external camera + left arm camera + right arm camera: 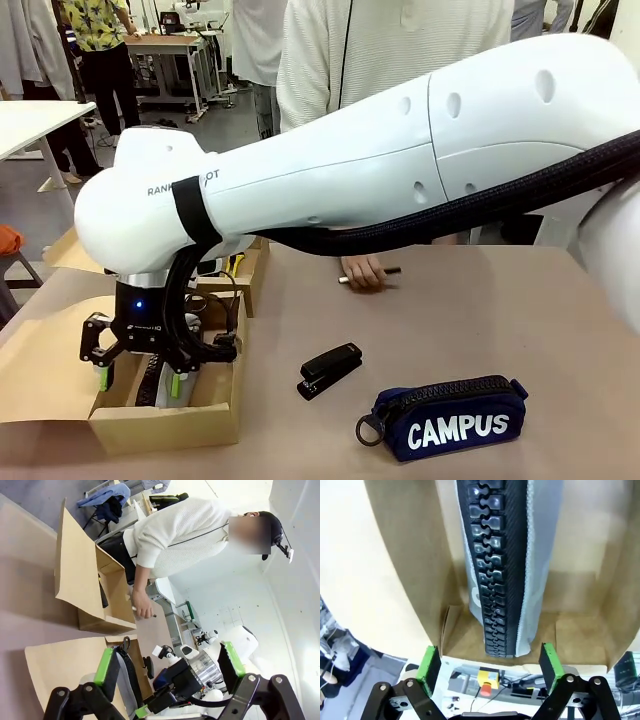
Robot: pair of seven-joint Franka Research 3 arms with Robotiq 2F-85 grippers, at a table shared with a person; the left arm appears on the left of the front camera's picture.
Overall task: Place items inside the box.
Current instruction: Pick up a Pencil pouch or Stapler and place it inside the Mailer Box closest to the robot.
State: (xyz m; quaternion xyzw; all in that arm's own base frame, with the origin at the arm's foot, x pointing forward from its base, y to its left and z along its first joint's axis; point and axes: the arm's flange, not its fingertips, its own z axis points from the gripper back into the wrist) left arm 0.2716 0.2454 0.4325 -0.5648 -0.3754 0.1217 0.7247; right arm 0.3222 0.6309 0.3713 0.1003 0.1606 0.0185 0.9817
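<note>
My white right arm (pixel 400 150) reaches across the table to the brown open cardboard box (pixel 165 425). My right gripper (pixel 490 665) hangs over it, jaws spread wide and clear of the grey fabric pencil case with black zipper (pixel 500 570) lying inside the box. My left gripper (pixel 168 659), facing the box, is also spread and empty. Right of the box lie the navy "CAMPUS" zip pouch (pixel 455 420) and a black stapler (pixel 330 370). Beyond them, the person's hand (pixel 365 270) rests on a white-and-black marker (pixel 392 270).
</note>
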